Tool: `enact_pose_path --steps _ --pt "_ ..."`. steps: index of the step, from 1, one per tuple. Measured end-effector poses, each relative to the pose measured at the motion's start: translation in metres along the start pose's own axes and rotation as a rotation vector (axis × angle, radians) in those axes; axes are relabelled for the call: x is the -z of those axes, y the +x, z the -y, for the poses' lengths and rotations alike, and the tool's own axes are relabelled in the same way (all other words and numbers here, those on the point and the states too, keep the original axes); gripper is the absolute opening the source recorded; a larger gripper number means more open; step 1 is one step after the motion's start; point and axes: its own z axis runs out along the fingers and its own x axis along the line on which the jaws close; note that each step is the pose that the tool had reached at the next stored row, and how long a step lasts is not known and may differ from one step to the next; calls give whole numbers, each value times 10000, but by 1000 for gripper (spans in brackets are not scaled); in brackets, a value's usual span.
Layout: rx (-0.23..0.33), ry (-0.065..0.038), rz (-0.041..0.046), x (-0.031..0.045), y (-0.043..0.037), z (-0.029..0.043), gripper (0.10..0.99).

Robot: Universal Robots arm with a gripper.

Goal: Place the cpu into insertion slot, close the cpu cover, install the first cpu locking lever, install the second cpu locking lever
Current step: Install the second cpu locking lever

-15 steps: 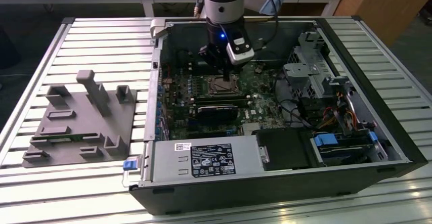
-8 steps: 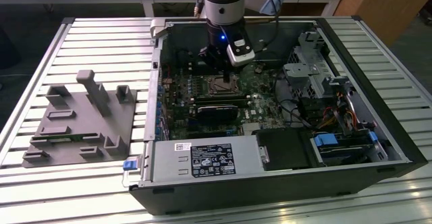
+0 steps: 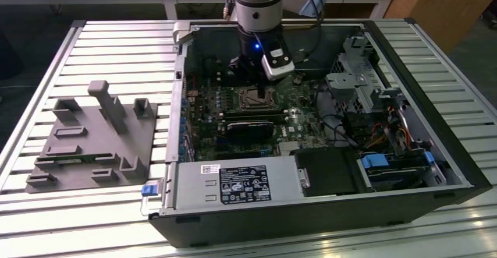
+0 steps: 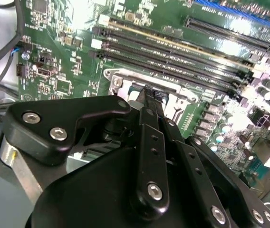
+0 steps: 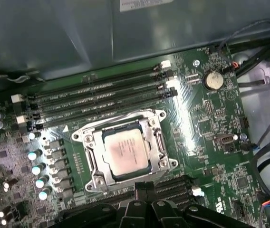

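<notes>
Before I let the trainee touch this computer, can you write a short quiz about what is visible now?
1. True or false: the cover is down around the cpu.
2. In the exterior view, the grey fixture lies: A) at the view's left of the case; B) at its right; C) inside it.
3. Which long black parts lie across the cpu from the gripper?
Key: 1 true; 2 A; 3 the memory slots.

My arm (image 3: 257,2) is a silver-grey cylinder with a black wrist section showing a small blue light. A white camera block (image 3: 277,63) is mounted beside it. In the second wrist view, my black gripper (image 4: 150,102) has jointed linkage bars studded with silver screws.
</notes>
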Motion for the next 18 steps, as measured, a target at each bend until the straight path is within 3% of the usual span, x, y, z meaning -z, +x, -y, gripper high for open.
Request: enact_pose_path --steps 9,18 --pt "127 -14 -1 -22 11 97 106" --pt "791 -163 -28 -74 105 138 106"
